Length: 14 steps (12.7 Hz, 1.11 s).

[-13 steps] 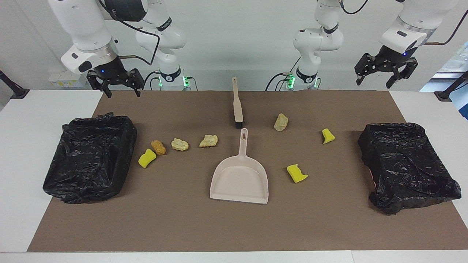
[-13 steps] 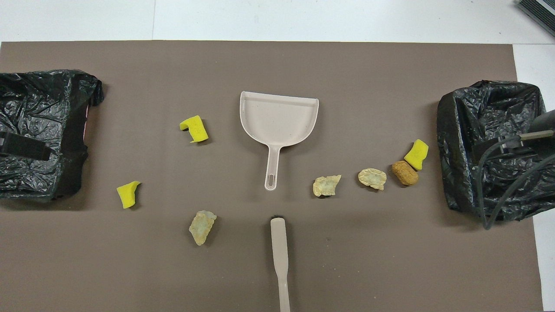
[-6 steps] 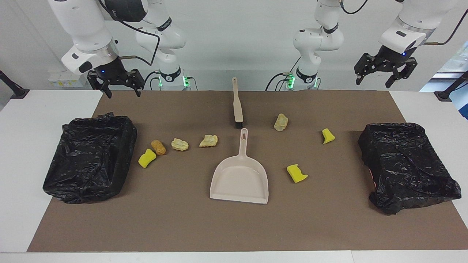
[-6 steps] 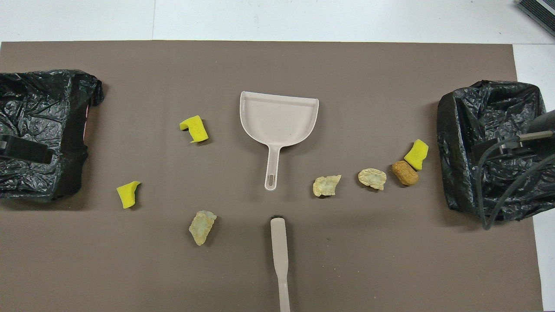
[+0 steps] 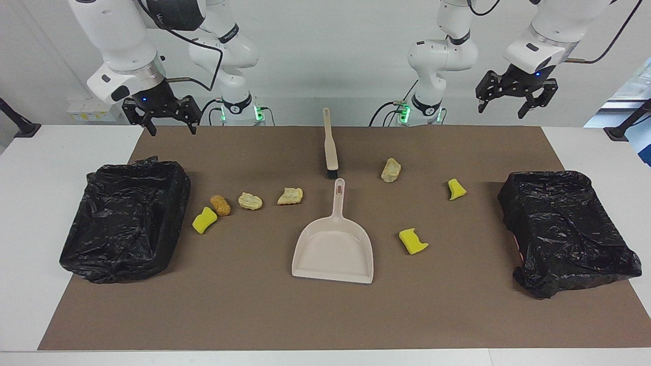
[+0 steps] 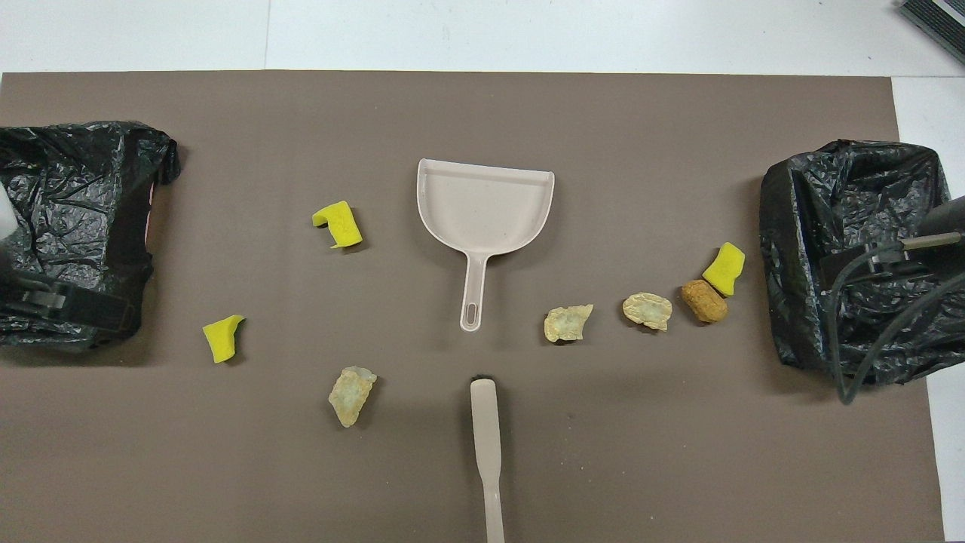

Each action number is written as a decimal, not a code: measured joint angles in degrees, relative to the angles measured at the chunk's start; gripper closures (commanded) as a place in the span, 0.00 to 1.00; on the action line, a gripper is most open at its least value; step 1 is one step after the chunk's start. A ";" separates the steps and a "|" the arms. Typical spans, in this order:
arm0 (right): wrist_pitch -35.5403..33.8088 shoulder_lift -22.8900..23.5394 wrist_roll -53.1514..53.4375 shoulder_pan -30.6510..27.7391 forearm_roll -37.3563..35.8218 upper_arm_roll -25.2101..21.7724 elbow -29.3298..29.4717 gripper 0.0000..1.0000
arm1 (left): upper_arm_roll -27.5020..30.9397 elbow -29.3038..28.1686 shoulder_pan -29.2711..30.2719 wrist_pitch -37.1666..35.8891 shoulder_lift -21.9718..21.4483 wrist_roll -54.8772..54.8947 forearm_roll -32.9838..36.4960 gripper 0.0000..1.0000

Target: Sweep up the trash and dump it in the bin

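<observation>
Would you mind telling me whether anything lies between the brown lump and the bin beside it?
Only the yellow sponge chunk, touching the brown lump on the side toward the bin; otherwise bare mat.

White table (image 5: 30,213) — large brown mat (image 5: 325,315) covers most of top, bare white strips at both ends and along edge farthest from robots. Plain white wall (image 5: 325,56) at robots' end, evenly lit, soft shadows. Window (image 5: 628,84) with bluish daylight at left arm's end of room. Black posts (image 5: 18,122) stand at two table corners nearest wall — grey vent-like object (image 6: 935,16) in overhead view's corner.
</observation>
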 measured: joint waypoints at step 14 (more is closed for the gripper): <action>3.18 0.66 0.29 3.17 0.04 1.04 -1.21 0.00 | -2.17 -34.24 -33.76 27.37 -7.42 -39.83 -3.08 0.00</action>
